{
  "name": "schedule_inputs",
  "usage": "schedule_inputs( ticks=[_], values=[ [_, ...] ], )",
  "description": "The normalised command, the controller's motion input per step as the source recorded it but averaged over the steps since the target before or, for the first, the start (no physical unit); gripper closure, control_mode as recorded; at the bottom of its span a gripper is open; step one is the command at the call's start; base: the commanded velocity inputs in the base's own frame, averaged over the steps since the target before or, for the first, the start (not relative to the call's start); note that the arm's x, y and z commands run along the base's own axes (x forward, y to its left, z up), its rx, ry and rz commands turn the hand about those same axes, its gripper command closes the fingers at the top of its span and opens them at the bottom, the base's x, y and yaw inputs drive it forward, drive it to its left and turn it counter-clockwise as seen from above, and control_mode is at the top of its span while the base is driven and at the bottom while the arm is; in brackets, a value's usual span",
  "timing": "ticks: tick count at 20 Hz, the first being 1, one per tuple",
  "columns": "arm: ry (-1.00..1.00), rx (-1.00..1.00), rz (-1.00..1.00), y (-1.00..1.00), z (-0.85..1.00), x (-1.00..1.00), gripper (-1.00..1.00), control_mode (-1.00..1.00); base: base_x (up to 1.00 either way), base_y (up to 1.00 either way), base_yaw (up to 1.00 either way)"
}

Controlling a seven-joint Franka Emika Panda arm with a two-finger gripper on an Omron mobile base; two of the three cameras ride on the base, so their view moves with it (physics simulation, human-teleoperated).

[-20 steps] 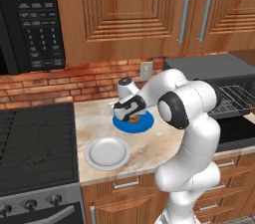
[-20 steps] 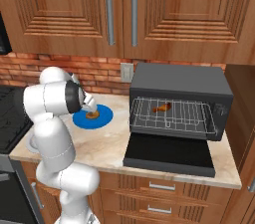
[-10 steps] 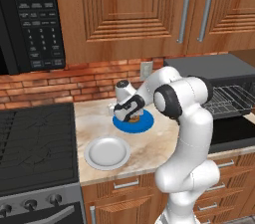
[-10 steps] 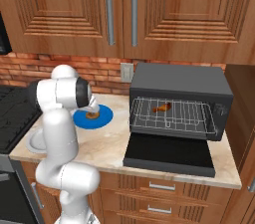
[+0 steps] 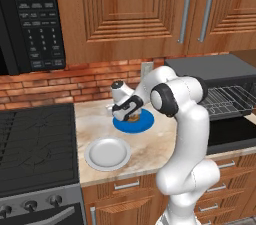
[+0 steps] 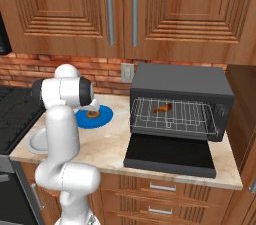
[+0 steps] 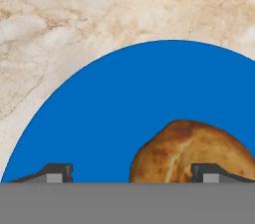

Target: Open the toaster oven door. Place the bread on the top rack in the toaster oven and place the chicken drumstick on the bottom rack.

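The bread (image 7: 194,148), a round golden-brown bun, lies on a blue plate (image 7: 124,98) on the counter. My gripper (image 7: 133,172) hangs low over it and is open. Its right fingertip stands in front of the bun and its left fingertip is well apart from it. The left base view shows the gripper (image 5: 130,114) down on the blue plate (image 5: 146,125). The toaster oven (image 6: 182,86) stands to the right with its door (image 6: 170,154) folded down flat. The chicken drumstick (image 6: 162,107) lies inside on a wire rack; I cannot tell which rack.
A white plate (image 5: 107,153) sits near the counter's front edge, left of the blue one. The stove (image 5: 35,144) adjoins the counter on the left, under the black microwave (image 5: 30,14). Wooden cabinets (image 6: 120,9) hang overhead. The open oven door juts toward the counter's front edge.
The hand has moved a little to the left and tilted over the blue plate and the arm's elbow has shifted. The bread, the drumstick and the oven door have not moved.
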Motion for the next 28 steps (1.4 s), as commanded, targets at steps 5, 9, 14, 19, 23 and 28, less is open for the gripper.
schedule_inputs(
  ticks=[5, 9, 14, 19, 23, 28],
  values=[
    [0.00, -0.02, 0.00, 0.00, -0.11, 0.02, -1.00, -1.00, 0.00, 0.00, 0.00],
    [0.00, 0.00, 0.00, -0.01, 0.00, -0.02, -1.00, -1.00, 0.00, 0.00, 0.00],
    [0.00, 0.00, 0.00, -0.04, 0.00, -0.06, -1.00, -1.00, 0.00, 0.00, 0.00],
    [0.00, 0.00, 0.00, -0.07, 0.01, -0.02, -1.00, -1.00, 0.00, 0.00, 0.00],
    [0.00, 0.01, 0.00, -0.17, 0.02, -0.08, -1.00, -1.00, 0.00, 0.00, 0.00],
    [0.00, 0.03, 0.00, -0.17, 0.00, -0.12, -1.00, -1.00, 0.00, 0.00, 0.00]
  ],
)
